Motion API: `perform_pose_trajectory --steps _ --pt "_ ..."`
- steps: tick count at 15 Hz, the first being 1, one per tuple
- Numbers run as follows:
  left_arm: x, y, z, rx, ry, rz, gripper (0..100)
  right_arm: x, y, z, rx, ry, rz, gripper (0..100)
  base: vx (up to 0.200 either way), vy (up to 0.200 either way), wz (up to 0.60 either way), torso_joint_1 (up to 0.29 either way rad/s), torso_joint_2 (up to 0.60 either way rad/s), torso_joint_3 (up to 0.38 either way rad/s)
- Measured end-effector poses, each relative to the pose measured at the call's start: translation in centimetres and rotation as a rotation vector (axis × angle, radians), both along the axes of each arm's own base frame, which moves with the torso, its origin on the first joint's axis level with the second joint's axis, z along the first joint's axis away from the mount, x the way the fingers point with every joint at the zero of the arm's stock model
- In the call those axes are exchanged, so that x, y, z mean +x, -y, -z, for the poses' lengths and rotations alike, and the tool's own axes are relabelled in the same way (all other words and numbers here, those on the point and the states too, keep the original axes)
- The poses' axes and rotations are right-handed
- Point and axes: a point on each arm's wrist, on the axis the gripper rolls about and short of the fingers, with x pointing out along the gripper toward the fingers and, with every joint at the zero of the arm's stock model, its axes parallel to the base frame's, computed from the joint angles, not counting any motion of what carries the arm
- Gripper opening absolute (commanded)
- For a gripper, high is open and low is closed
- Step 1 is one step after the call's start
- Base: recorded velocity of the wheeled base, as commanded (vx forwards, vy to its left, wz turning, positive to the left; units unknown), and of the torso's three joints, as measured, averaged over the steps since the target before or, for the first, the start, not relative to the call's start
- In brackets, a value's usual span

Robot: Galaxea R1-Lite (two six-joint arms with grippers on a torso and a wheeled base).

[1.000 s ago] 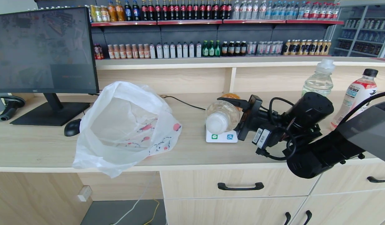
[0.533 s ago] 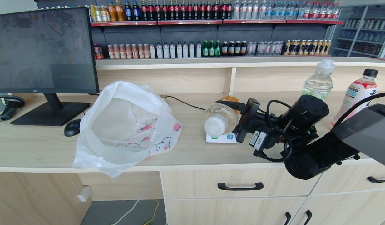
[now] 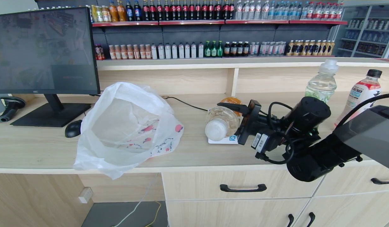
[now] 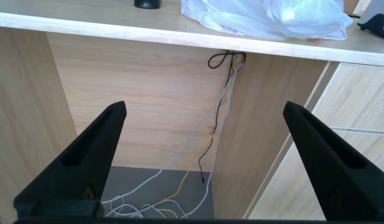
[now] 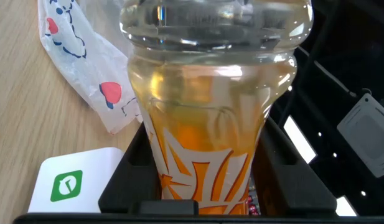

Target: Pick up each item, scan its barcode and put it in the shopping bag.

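Right tool (image 3: 230, 118) clamps a clear, white-capped, orange-labelled bottle (image 3: 218, 124) held sideways; left tool (image 4: 204, 112) stands wide open, empty.

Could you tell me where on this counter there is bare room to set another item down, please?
Bare counter lies between the shopping bag and the white pad, and along the front edge before the monitor stand and mouse. The right end is crowded: the held bottle, the right arm, a clear bottle and a white-labelled bottle.

Head overview; wrists close; shared shopping bag (image 3: 125, 126)
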Motion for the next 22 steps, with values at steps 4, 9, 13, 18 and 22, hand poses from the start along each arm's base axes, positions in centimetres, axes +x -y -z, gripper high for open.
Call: perform_pose_trajectory --steps 4,9,13,18,22 --pt "0.0 0.0 0.0 0.000 0.000 0.000 100 -0.1 0.0 0.0 0.002 -0.009 -0.002 0 0.000 0.000 0.00 0.000 0.00 0.000" --pt "0.0 0.0 0.0 0.000 0.000 0.000 100 -1.8 -0.2 -1.5 0.030 -0.083 -0.046 0 0.000 0.000 0.00 0.000 0.00 0.000" --pt "0.0 0.0 0.0 0.000 0.000 0.000 100 -4.6 0.4 -3.8 0.080 -0.153 -0.051 0 0.000 0.000 0.00 0.000 0.00 0.000" --pt "0.0 0.0 0.0 0.000 0.000 0.000 100 -10.1 -0.7 -4.1 0.183 -0.490 -0.096 0 0.000 0.000 0.00 0.000 0.00 0.000" --pt "0.0 0.0 0.0 0.001 0.000 0.000 100 -12.1 -0.1 -5.0 0.408 -0.786 -0.045 0 0.000 0.000 0.00 0.000 0.00 0.000"
